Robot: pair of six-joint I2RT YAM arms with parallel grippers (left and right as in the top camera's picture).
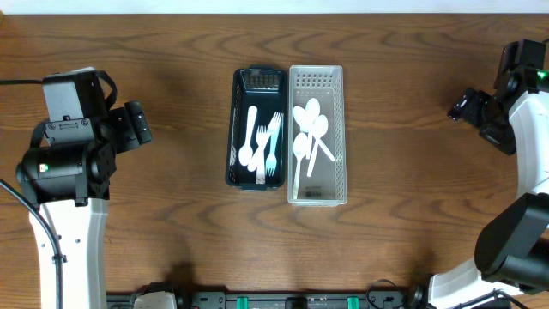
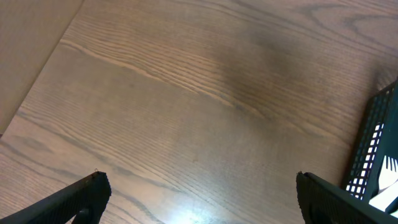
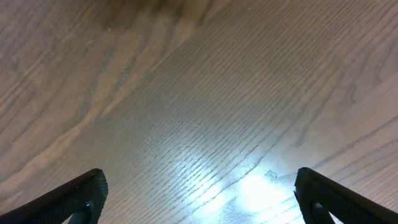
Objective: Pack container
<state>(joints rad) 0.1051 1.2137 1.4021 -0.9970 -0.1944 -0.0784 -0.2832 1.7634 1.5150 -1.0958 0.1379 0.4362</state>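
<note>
Twice found jaws spread wide and empty, on left gripper [image 1: 140, 123] and right gripper [image 1: 461, 106] alike, parked well apart at the table [image 1: 171, 232] sides, presumably to leave access to dark container [image 1: 260, 79] and clear container [image 1: 316, 79], touching at centre, white cutlery [image 1: 273, 137] lying inside both.

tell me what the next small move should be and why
Probably swing the left gripper toward the dark basket. It and the right gripper are open and empty, off to the sides over the table. The dark basket, holding forks and a spoon, lies on the left arm's side and shows at its wrist view's edge.
</note>
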